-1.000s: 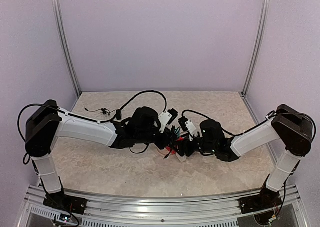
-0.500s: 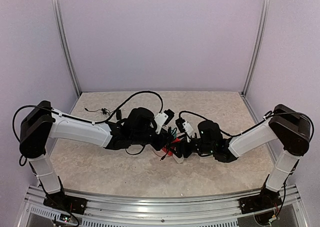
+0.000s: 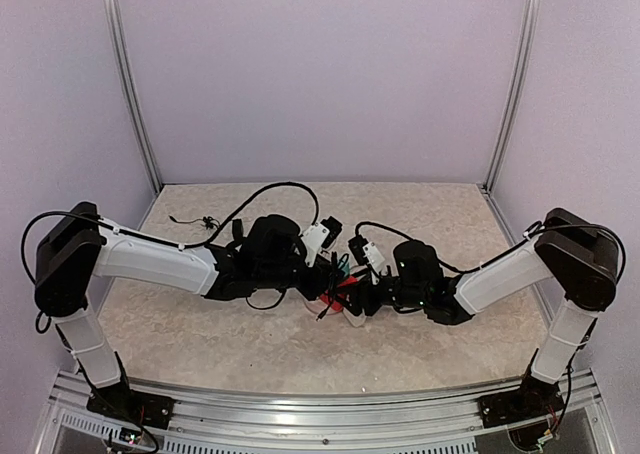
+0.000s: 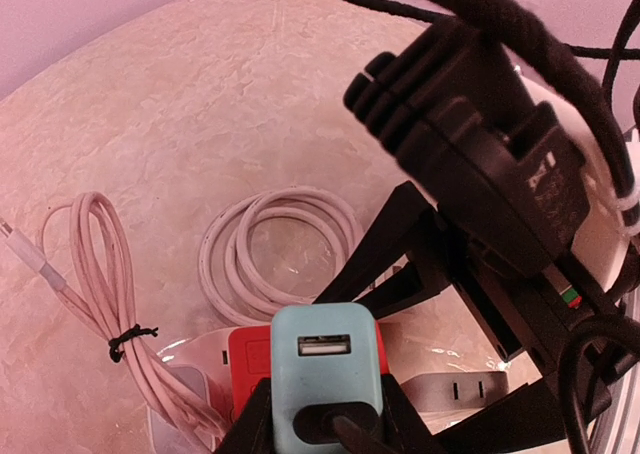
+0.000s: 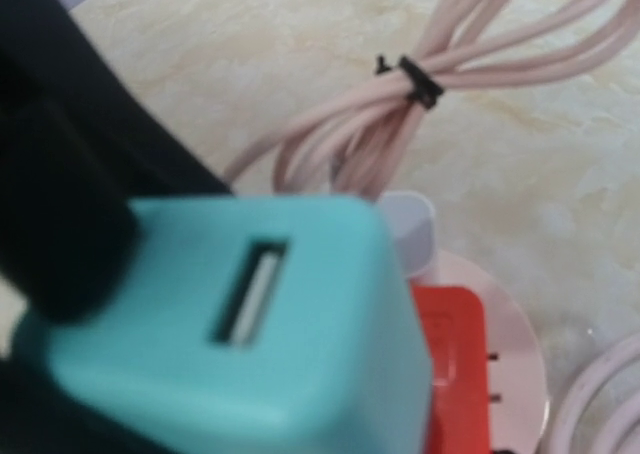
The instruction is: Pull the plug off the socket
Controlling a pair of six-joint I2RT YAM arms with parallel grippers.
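Marbled tabletop (image 3: 200, 334) between lilac walls, with both arms meeting at its centre. Left gripper (image 4: 325, 409) is clamped on the teal plug (image 4: 322, 359), which sits hard against the red socket (image 4: 252, 362) directly behind it, mid-table beside coiled pink cables (image 4: 275, 249). Right gripper (image 3: 370, 299) reaches the socket from the opposite side, jaws apart; whether it grips cannot be told.
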